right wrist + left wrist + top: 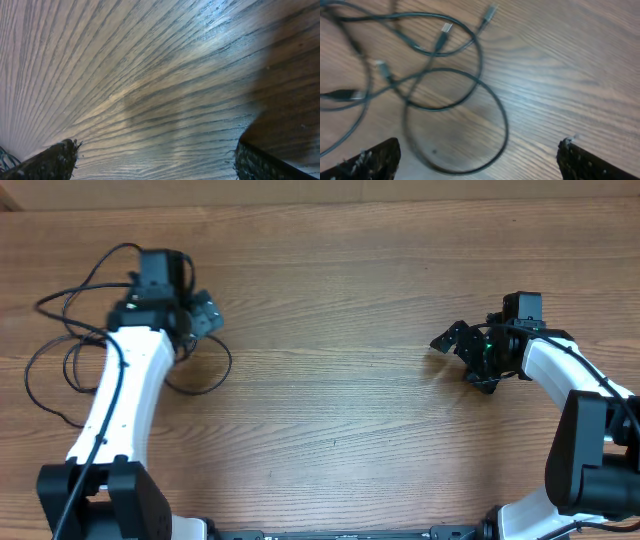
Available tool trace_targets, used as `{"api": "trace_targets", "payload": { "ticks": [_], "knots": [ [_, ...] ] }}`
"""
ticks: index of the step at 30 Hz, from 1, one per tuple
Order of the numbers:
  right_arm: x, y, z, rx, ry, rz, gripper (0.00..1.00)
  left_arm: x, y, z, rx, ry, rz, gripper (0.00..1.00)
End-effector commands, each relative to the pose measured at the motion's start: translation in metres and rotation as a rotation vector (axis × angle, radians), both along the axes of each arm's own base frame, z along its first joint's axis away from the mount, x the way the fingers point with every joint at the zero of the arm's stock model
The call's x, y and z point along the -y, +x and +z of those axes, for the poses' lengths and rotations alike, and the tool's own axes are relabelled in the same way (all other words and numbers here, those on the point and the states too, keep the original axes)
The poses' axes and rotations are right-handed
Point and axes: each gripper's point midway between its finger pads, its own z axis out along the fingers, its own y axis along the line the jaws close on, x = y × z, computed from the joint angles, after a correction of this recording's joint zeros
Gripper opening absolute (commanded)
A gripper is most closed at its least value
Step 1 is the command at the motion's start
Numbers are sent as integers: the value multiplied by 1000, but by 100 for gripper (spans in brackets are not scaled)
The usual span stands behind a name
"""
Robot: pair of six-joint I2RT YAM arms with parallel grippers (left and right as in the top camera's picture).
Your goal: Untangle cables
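Thin black cables (pixel 205 392) lie in tangled loops on the left of the wooden table, partly under my left arm. In the left wrist view the cables (pixel 506 127) cross each other, with small plugs (pixel 446 27) at loose ends. My left gripper (pixel 203 313) hovers over the right edge of the tangle. It is open (pixel 479 152), with one loop lying below the gap and nothing held. My right gripper (pixel 462 358) is far off at the right, open (pixel 155 152) over bare wood.
The wooden tabletop (pixel 330 380) stretches between the two arms. The table's far edge (pixel 320 202) runs along the top of the overhead view. Both arm bases stand at the near edge.
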Motion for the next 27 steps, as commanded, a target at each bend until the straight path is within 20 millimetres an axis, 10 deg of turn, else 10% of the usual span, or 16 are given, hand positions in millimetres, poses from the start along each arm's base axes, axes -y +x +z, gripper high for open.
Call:
{"api": "trace_targets", "payload": {
  "ticks": [1, 14, 27],
  "knots": [
    [5, 3, 2, 14, -32, 0, 100, 17, -4, -13, 7, 41, -131, 99],
    [5, 3, 2, 14, -32, 0, 100, 46, -18, -70, 184, 29, -256, 100],
    [5, 3, 2, 14, -32, 0, 100, 42, -49, -69, 389, 47, -267, 100]
  ]
}}
